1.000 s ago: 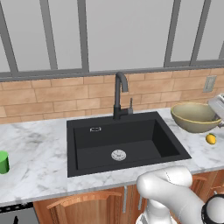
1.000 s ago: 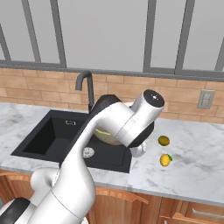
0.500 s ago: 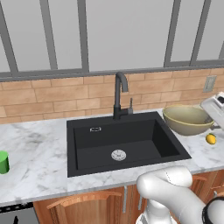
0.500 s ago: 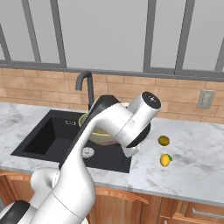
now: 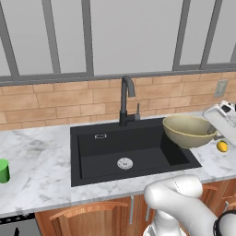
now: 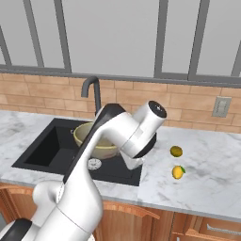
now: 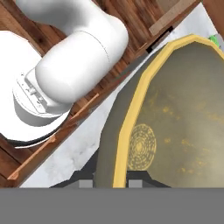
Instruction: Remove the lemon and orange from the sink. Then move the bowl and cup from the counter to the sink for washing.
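We have carried the bowl, its rim pinched in our nearly closed tool, from the surface to over the sink, so lowering comes next.

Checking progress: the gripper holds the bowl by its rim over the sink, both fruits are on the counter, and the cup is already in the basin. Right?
Not quite: the cup stands on the counter left of the sink, as the left base view shows. The gripper does hold the bowl by its rim; the lemon and orange are out.
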